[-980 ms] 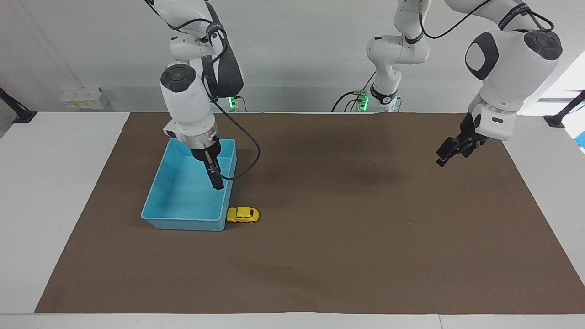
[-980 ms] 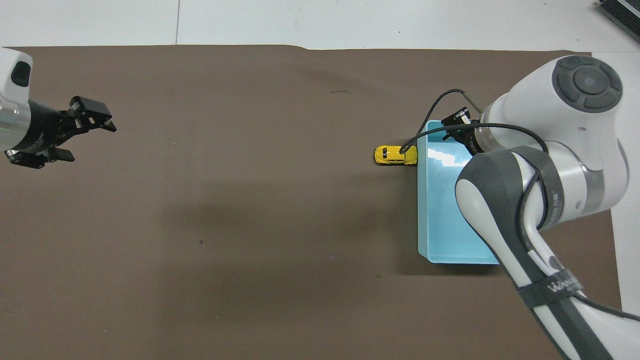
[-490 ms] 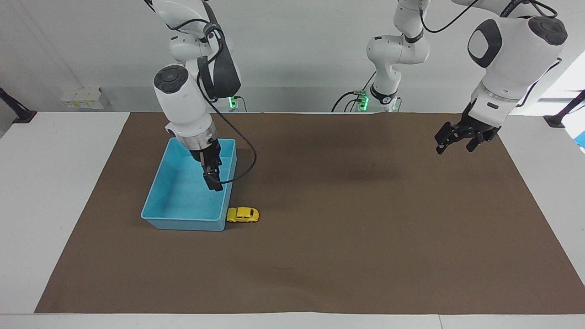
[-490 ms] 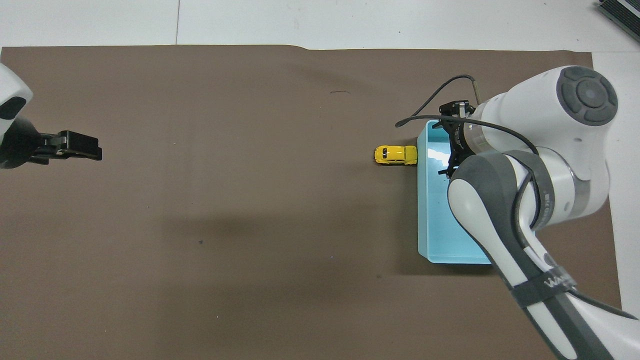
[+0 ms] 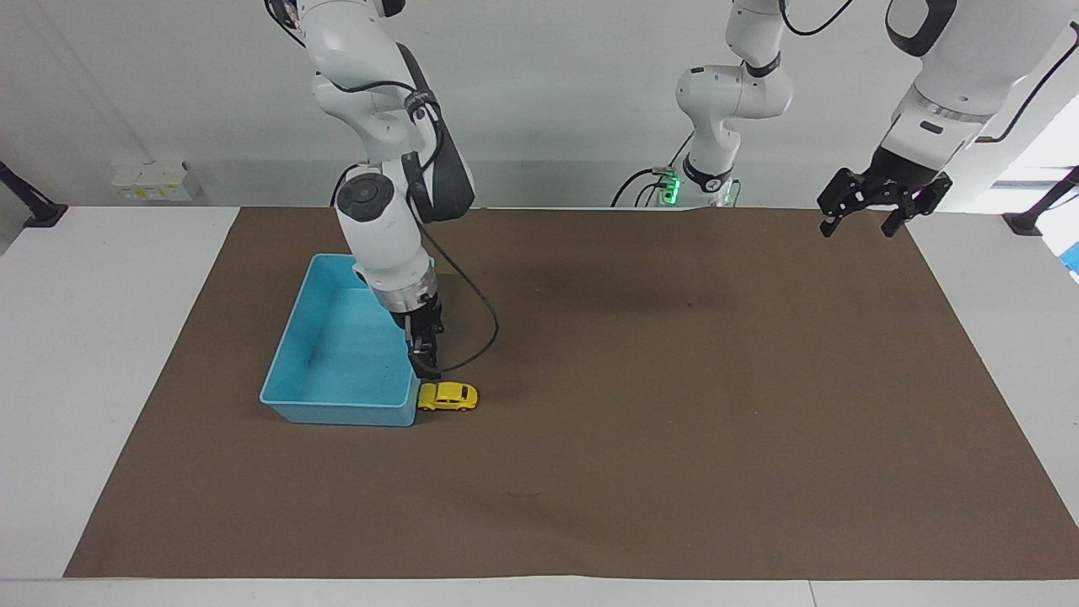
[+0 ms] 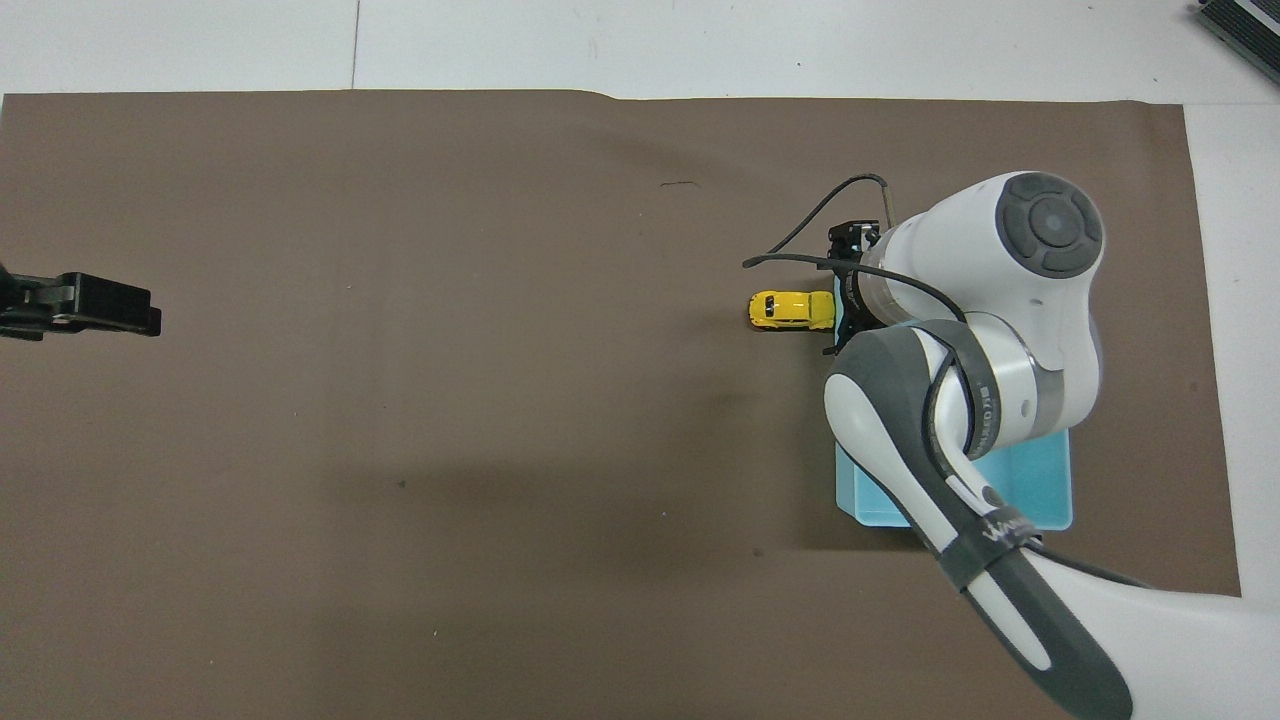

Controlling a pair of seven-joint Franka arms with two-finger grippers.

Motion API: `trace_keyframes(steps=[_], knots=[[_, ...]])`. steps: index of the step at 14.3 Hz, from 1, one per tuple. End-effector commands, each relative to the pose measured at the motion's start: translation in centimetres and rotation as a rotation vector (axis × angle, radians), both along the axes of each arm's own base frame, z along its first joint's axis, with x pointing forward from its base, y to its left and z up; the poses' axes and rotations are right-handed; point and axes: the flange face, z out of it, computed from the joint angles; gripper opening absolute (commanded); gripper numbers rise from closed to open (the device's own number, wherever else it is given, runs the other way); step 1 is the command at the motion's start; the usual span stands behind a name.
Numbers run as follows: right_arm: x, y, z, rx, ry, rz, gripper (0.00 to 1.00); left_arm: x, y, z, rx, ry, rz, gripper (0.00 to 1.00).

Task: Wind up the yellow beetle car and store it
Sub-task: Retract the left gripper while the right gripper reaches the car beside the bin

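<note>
Sitting on the brown mat, the car touches the blue bin (outside it) | right pincer spread, low over the bin's edge just above the car | left pincer spread, holding nothing, up over the desk's other end

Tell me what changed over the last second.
The right gripper swung from over the blue bin toward the yellow beetle car, now just above it. The left gripper lifted and drew back toward its base. Nothing grasped; car and bin stayed put.
</note>
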Motion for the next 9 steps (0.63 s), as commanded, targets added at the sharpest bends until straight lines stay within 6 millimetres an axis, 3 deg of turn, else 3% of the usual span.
trace_keyframes(steps=[1,4,9], knots=[[0.4,1.4,-2.6,-0.067,-0.030,-0.014,1.00,-0.7,0.0,1.0,0.028,0.040,-0.020,1.00],[0.1,2.7,-5.0,-0.105,-0.021,-0.004,1.00,-2.3,-0.9,3.3,0.019,0.019,-0.039,1.00],[0.5,1.8,-6.3,-0.106,-0.052,-0.012,1.00,-2.5,-1.3,3.2,0.011,0.023,-0.037,1.00]])
